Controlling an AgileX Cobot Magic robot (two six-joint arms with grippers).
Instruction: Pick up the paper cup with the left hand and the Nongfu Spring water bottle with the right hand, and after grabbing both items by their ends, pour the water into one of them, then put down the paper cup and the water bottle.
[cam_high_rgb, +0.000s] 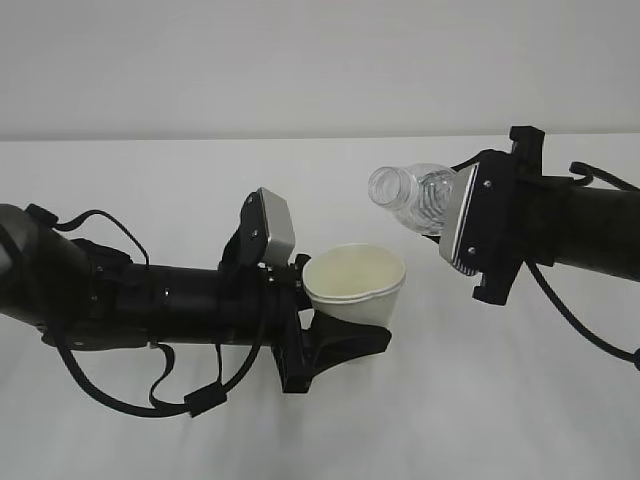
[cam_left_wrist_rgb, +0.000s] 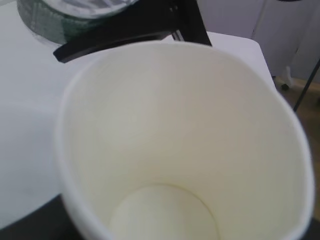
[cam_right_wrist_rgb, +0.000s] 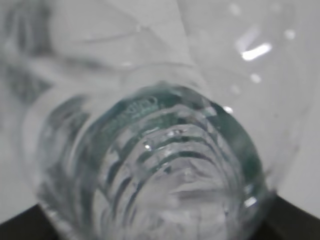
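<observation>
1. Nearest to us in the outside view, the left hand (cam_high_rgb: 345, 335) reaches in from the left, a black arm looped with cables, its fingers parted about the width of the paper cup (cam_high_rgb: 355, 283) and clasping it around the lower wall.
2. We see the cup held upright above the white table (cam_high_rgb: 450, 400), its mouth open to the top and its cream inside facing us.
3. From the left wrist camera we look straight down into the cup (cam_left_wrist_rgb: 190, 140); its round bottom shows, and we cannot tell whether any water lies in it.
4. Up and to the right of the cup, the bottle (cam_high_rgb: 415, 197) hangs tipped nearly sideways, its uncapped neck pointing left, above the cup and a little to its right, not touching it.
5. We see the right hand (cam_high_rgb: 478, 225) coming in from the right, its fingers spread to the bottle's width and gripping it by the base end.
6. From the right wrist camera the ribbed clear bottle (cam_right_wrist_rgb: 150, 165) fills the view, a green tint showing in the plastic.
7. A grey plate (cam_high_rgb: 272, 232) sits atop the left wrist.
</observation>
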